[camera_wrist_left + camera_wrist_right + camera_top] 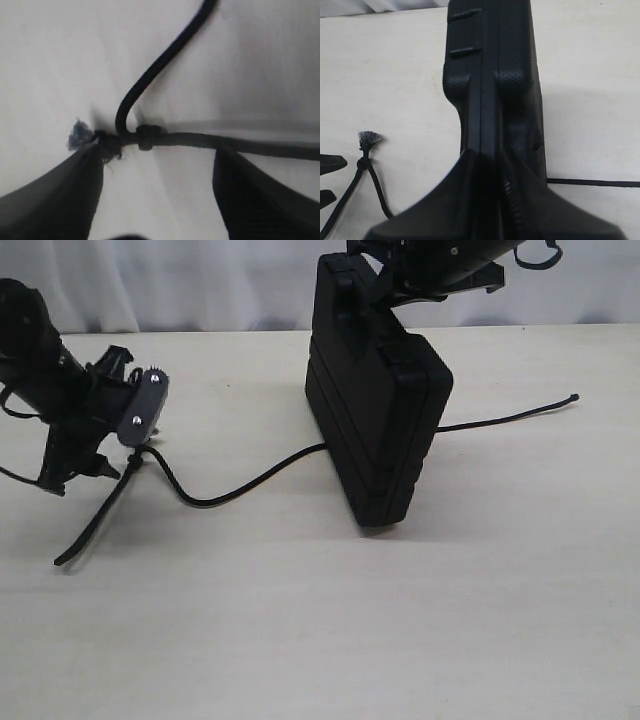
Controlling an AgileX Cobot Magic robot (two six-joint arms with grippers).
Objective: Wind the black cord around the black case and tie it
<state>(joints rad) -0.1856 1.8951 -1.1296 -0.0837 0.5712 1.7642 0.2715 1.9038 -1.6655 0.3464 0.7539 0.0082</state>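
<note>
The black case (pixel 375 405) stands on edge on the table, tilted a little. My right gripper (pixel 378 288) is shut on its top handle edge; in the right wrist view the fingers (pixel 465 185) clamp the case (pixel 490 75). The black cord (pixel 240 485) lies on the table and passes beneath the case, and its plain end (pixel 572 397) trails off to the right. My left gripper (pixel 160 150) is open and low over the cord's fuzzy frayed knot (pixel 77 136). The looped part (pixel 250 146) runs across between the fingertips, and neither finger (pixel 85 170) touches the knot.
The cord's narrow loop (pixel 90 530) stretches toward the front left, below the left arm (pixel 40 370). A pale curtain (pixel 200 280) hangs behind the light wooden table (pixel 330 640), whose far edge is well behind the case.
</note>
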